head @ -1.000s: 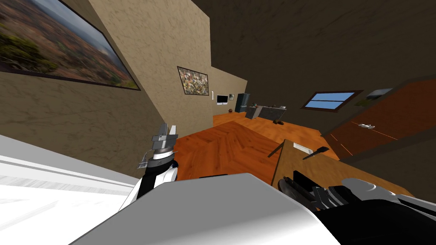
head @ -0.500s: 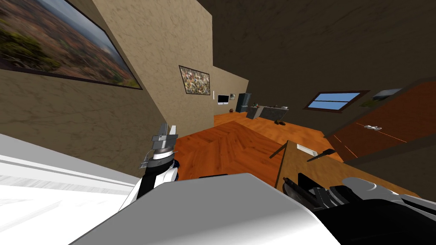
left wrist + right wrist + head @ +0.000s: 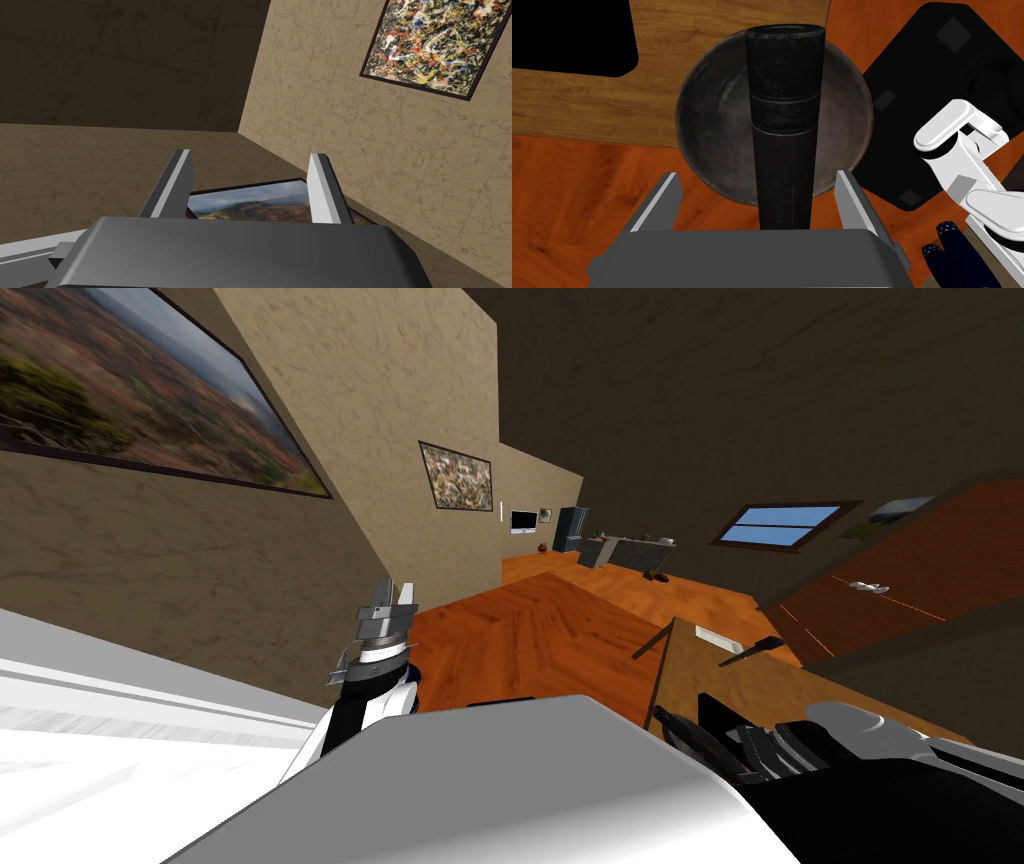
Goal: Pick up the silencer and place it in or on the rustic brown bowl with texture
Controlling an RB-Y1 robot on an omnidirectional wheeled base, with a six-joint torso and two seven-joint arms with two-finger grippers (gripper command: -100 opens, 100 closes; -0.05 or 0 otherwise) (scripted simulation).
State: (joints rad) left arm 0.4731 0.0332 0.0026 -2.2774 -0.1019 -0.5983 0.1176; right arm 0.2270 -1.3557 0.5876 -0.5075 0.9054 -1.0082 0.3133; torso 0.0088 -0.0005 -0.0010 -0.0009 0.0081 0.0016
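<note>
The silencer hides much of the bowl.

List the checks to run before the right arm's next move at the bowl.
1. Fingers of the right gripper apart: ok.
2. Those fingers clear of the sides of the silencer: ok.
3. The silencer lined up over the bowl: ok.
4. The silencer resting in the bowl: cannot tell.
5. The left gripper open and away from the bowl: ok.
</note>
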